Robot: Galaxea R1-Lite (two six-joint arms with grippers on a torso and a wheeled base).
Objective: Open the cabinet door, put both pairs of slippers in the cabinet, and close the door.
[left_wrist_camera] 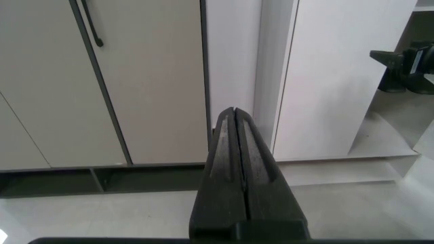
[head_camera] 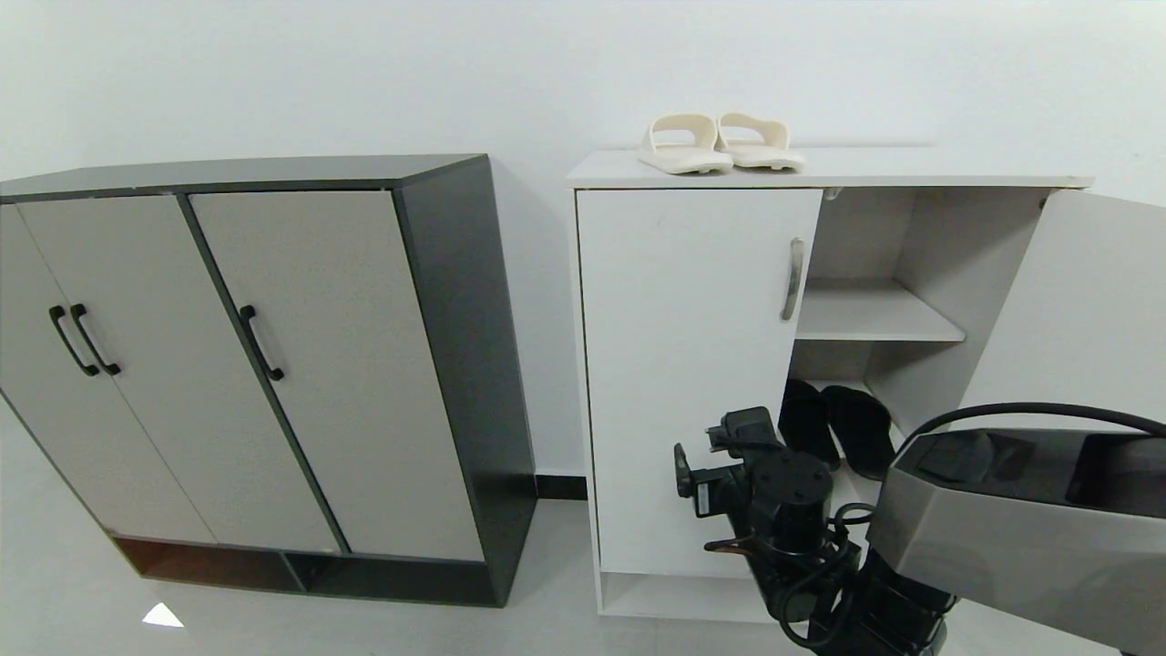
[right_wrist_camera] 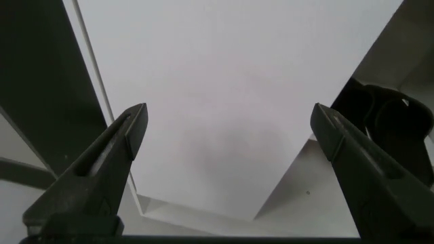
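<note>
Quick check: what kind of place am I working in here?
Probably a home-style entryway, or a room staged as one: a white shoe cabinet with black slippers inside and cream slippers on top, standing beside a grey-fronted cabinet against a bare white wall.

Indoor room, domestic in look: a hallway or entry corner, though bare enough that it may be staged. Two storage units stand side by side against a plain white wall (head_camera: 547, 73). A dark-framed cabinet (head_camera: 310, 383) with grey doors is at frame left. A white cabinet (head_camera: 692, 383) is at centre-right, its right door (head_camera: 1084, 310) swung open. Cream slippers (head_camera: 720, 144) sit on top of the white unit, black slippers (head_camera: 838, 424) on its lower shelf. Pale glossy floor (head_camera: 55, 565). Dark skirting strip (head_camera: 560, 487) at the wall foot between the units.
</note>
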